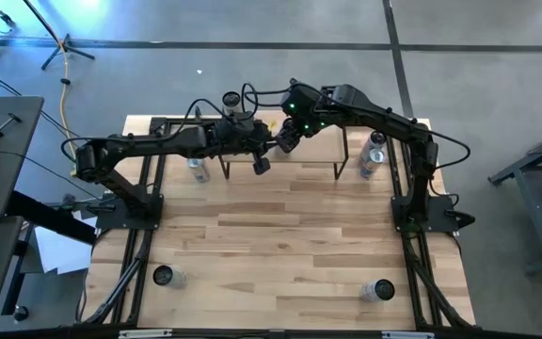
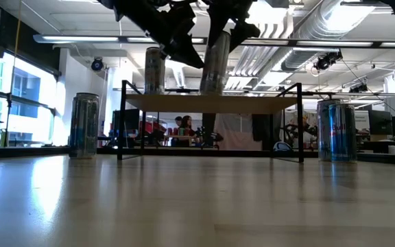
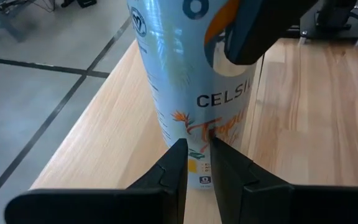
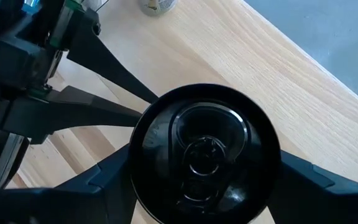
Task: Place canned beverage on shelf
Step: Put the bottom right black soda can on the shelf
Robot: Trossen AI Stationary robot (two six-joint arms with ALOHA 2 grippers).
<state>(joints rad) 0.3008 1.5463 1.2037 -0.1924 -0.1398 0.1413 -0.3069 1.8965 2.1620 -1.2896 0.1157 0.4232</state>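
Observation:
The shelf (image 2: 252,103), a light-wood board on thin black legs, stands at the table's far middle. A tall canned beverage (image 3: 185,74) with a pale printed label stands on the board, leaning a little in the low view (image 2: 216,68). My right gripper (image 4: 204,180) is above it, shut on its top end. My left gripper (image 3: 197,149) comes from the table's left, its fingers shut to a narrow slit, pointing at the can's lower wall. In the high view both grippers meet over the shelf (image 1: 299,155), and the arms hide the can. My left gripper's shut fingertips (image 3: 180,152) stand at the can's lower side wall (image 3: 197,134), slanting down from the table's left; whether they touch it I cannot tell. My right gripper pinches the can's top end (image 4: 138,168) between its two fingers (image 4: 98,183), one on each side of the dark lid. The fingers point steeply down from above. The can's base rests on the shelf board (image 3: 104,137), with the can tilted a little.
A second can (image 2: 154,68) stands on the shelf's left part. On the table, one can (image 2: 84,125) stands left of the shelf and two (image 2: 334,130) right of it. Two more cans (image 1: 163,276) (image 1: 379,290) stand near the front edge. People sit in the room behind.

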